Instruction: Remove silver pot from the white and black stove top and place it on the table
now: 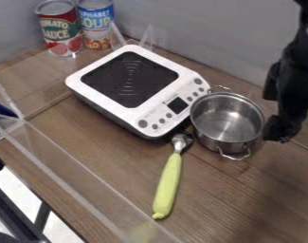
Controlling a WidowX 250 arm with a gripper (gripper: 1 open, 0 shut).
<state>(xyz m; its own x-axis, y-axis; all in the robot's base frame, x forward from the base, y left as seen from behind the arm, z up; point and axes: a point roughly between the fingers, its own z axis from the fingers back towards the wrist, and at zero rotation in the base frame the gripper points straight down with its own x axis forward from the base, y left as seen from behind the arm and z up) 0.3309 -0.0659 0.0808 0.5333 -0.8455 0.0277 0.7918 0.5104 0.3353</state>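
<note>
So there's one silver pot [227, 121] here, one white and black stove top [139, 86], two tin cans and one spoon [172, 177] with a lime-green handle, all on one table [112, 166]. One can [60, 27] reads tomato sauce on a red and white label, the other [98, 23] is mostly blue with alphabet soup lettering. The pot is shiny metal, round and open at the top, with two little wire loop handles on opposite sides. The stove is a flat white slab with rounded corners, a smooth black square on top and a strip of round buttons plus a small dark display along its front. The spoon has a shiny metal head and a long, slightly bulging handle. Tabletop is brown wood grain, with a pale plain wall [201, 28] behind. As for the pot, it's sitting upright on the wood right beside the button end of the stove — off the burner. The gripper [278, 136] is black and kinda blurry at the right edge, so the fingertips are hard to make out, but the jaws are spread and let go — pot's outside them, just to the left in the picture.
</note>
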